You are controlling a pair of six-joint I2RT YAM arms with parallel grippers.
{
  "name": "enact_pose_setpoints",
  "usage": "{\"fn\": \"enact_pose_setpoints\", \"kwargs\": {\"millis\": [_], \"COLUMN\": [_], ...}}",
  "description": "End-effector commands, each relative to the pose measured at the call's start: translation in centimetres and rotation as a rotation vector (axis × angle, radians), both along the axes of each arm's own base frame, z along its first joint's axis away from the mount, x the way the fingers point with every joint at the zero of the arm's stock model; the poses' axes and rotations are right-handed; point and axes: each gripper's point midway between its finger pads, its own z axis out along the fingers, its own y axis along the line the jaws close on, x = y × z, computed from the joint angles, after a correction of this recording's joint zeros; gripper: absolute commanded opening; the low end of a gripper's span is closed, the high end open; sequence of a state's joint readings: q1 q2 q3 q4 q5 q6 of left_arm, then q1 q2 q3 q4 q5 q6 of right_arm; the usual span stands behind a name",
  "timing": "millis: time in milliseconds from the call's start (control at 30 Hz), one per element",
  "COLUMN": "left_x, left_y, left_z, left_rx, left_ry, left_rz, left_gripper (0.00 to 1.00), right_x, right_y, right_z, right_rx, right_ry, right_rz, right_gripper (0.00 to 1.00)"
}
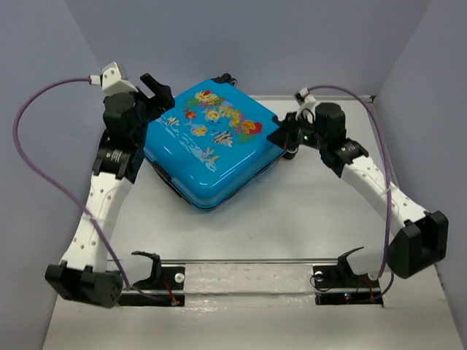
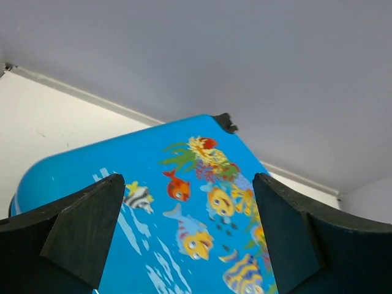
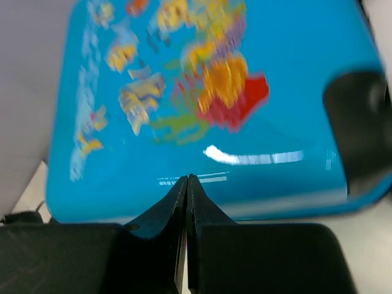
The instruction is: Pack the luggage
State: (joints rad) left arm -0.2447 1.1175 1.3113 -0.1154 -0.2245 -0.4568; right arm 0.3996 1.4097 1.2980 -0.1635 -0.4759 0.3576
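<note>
Top external view first: the luggage point(image 1: 211, 146) lies flat on the white table point(image 1: 292, 219), well back from the arm bases and a little left of centre, turned so one corner points at the near edge. The fish-and-coral face is up, and along the near sides the two blue shells sit together on a dark seam. Black fittings poke out at the far corner; too small to say what they are.

Left gripper point(image 1: 157, 89) is up at the far-left corner of the case, fingers spread wide, above the shell and not clamped on anything. A purple cable point(image 1: 36, 146) loops out from its wrist toward the left wall.

Over to the left wrist view, and that confirms it: left gripper point(image 2: 188, 180) splayed, the two black fingers point(image 2: 86, 233) standing far apart at the bottom of the picture. The luggage point(image 2: 92, 162) fills the gap between them, with the printed fish in plain sight and a small black tab at its far corner. No contact with the shell can be made out.

Right side now. Right gripper point(image 1: 279, 135) sits at the right corner of the case, well above the table, just beside the shell. Whether it touches, this view does not show.

Right wrist view: right gripper point(image 3: 187, 180) pressed together, the tips meeting in a thin line with nothing between them. The luggage point(image 3: 294, 122) is right ahead, blurred, with a streak of glare on the blue. A dark rounded patch sits at its right edge, and I cannot tell what it is.
</note>
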Motion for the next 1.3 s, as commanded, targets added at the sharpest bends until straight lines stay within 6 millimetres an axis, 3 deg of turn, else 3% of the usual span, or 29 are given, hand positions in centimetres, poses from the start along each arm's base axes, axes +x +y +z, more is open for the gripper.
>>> {"fn": "enact_pose_setpoints", "kwargs": {"millis": [0, 33, 67, 133, 167, 200, 267, 300, 400, 433, 533, 667, 700, 800, 867, 900, 933, 967, 1000, 1033, 1067, 1100, 1133, 1233, 1267], "left_x": [5.1, 6.5, 8.1, 9.8, 10.6, 12.2, 13.6, 14.9, 16.6, 17.6, 19.7, 21.6, 21.9, 21.5, 20.7, 20.0, 19.3, 18.3, 17.5, 16.8, 16.1, 14.7, 14.1, 11.3, 10.1], "left_y": [1.6, 1.6, 2.6, 3.8, 4.2, 5.8, 6.9, 7.4, 9.6, 10.4, 10.3, 7.9, 7.3, 5.6, 4.4, 3.7, 3.2, 3.0, 2.9, 2.8, 2.9, 2.9, 3.3, 3.4, 3.2], "left_z": [-2.7, -3.8, -3.9, -4.2, -2.6, -5.4, -5.8, -7.6, -8.5, -10.4, -12.3, -15.2, -17.3, -21.2, -22.8, -25.1, -23.9, -26.3, -25.2, -25.4, -25.7, -27.5, -26.1, -26.1, -27.2], "left_rx": [0.041, 0.046, 0.053, 0.08, 0.087, 0.088, 0.089, 0.079, 0.023, 0.009, 0.005, -0.03, -0.044, -0.032, -0.018, -0.023, -0.031, -0.066, -0.072, -0.079, -0.085, -0.095, -0.083, -0.09, -0.101], "left_ry": [0.11, 0.142, 0.164, 0.198, 0.175, 0.258, 0.283, 0.318, 0.328, 0.366, 0.427, 0.487, 0.521, 0.595, 0.616, 0.641, 0.606, 0.627, 0.602, 0.602, 0.605, 0.633, 0.605, 0.603, 0.622], "left_rz": [-0.069, -0.093, -0.079, -0.062, -0.063, -0.042, -0.037, -0.036, -0.026, -0.022, -0.062, -0.225, -0.257, -0.303, -0.321, -0.333, -0.348, -0.343, -0.34, -0.335, -0.326, -0.317, -0.283, -0.253, -0.253], "left_gripper": [0.98, 0.97, 0.97, 0.97, 0.97, 0.97, 0.98, 0.97, 0.96, 0.96, 0.96, 0.94, 0.94, 0.93, 0.93, 0.93, 0.93, 0.93, 0.93, 0.93, 0.93, 0.93, 0.93, 0.93, 0.93], "right_x": [-2.3, -3.0, -3.7, -4.3, -4.7, -4.7, -4.4, -4.2, -2.9, -2.1, -0.6, 1.5, 1.8, 2.8, 3.9, 4.4, 5.2, 5.7, 6.5, 6.6, 7.1, 7.4, 8.0, 9.0, 9.4], "right_y": [-2.1, -2.5, -2.9, -2.8, -2.5, -2.6, -2.8, -2.7, -2.3, -2.0, -1.8, -1.2, -1.0, -0.5, -0.3, -0.1, 0.1, 0.3, 0.5, 0.6, 0.8, 1.1, 1.1, 0.8, 0.4], "right_z": [-4.4, -4.9, -7.3, -8.2, -8.9, -9.6, -11.2, -11.6, -11.7, -11.6, -11.7, -11.0, -10.9, -11.0, -10.2, -10.7, -9.7, -9.9, -8.7, -9.2, -7.9, -7.4, -6.5, -5.6, -4.9], "right_rx": [0.006, 0.01, -0.011, -0.002, -0.008, -0.013, -0.031, -0.038, -0.036, -0.032, -0.03, -0.034, -0.037, -0.046, -0.049, -0.061, -0.06, -0.066, -0.065, -0.076, -0.066, -0.063, -0.055, -0.051, -0.043], "right_ry": [0.015, 0.019, 0.064, 0.07, 0.08, 0.09, 0.112, 0.119, 0.118, 0.116, 0.114, 0.095, 0.089, 0.086, 0.055, 0.06, 0.031, 0.03, -0.006, -0.003, -0.029, -0.041, -0.061, -0.075, -0.083], "right_rz": [-0.103, -0.111, -0.12, -0.098, -0.089, -0.093, -0.106, -0.11, -0.12, -0.126, -0.153, -0.169, -0.165, -0.156, -0.159, -0.159, -0.162, -0.161, -0.156, -0.155, -0.15, -0.139, -0.126, -0.115, -0.113], "right_gripper": [0.07, 0.07, 0.07, 0.07, 0.07, 0.07, 0.07, 0.07, 0.07, 0.07, 0.07, 0.07, 0.07, 0.07, 0.07, 0.07, 0.07, 0.07, 0.07, 0.07, 0.07, 0.07, 0.07, 0.07, 0.07]}}
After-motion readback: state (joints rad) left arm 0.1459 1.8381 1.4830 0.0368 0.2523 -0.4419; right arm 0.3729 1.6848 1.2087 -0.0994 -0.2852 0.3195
